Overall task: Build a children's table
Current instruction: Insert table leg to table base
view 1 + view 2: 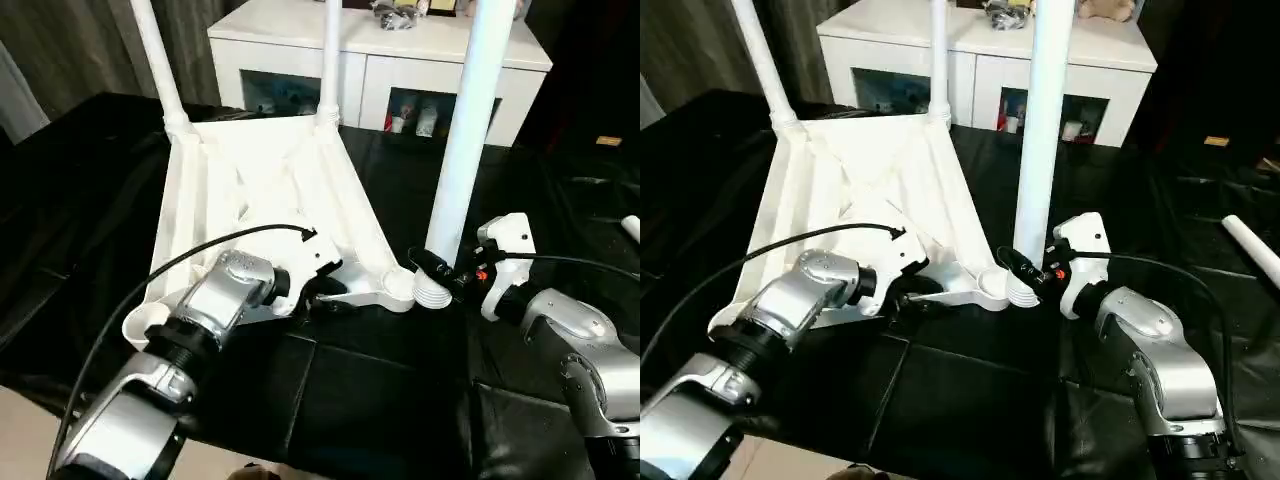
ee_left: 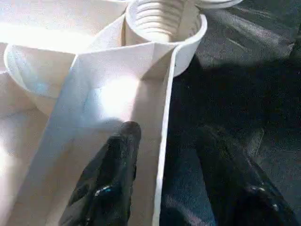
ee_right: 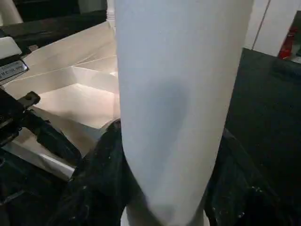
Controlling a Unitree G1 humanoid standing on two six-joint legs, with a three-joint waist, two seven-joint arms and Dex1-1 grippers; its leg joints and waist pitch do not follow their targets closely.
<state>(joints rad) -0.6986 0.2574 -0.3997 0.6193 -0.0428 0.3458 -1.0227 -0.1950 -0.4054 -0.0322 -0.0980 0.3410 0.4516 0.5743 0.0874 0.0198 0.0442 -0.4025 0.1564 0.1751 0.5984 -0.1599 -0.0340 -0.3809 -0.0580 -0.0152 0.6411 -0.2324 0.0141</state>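
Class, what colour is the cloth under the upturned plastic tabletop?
Black cloth, clearest in the left eye view.

The work surface is covered by a black, slightly glossy cloth (image 1: 380, 400) with visible creases and fold lines; it extends across most of the field. At 12 o'clock, beyond the cloth, stands a low white cabinet (image 1: 360, 75) with a flat top and glazed lower compartments. Small coloured items (image 1: 405, 110) sit inside the compartments, too small to identify. Small objects (image 1: 400, 12) rest on the cabinet top, also unidentifiable. At 10 to 11 o'clock hangs a grey-brown pleated curtain (image 1: 75, 50). At 7 o'clock, a strip of pale beige floor (image 1: 30, 420) shows below the cloth edge. At 1 to 2 o'clock the background is dark.
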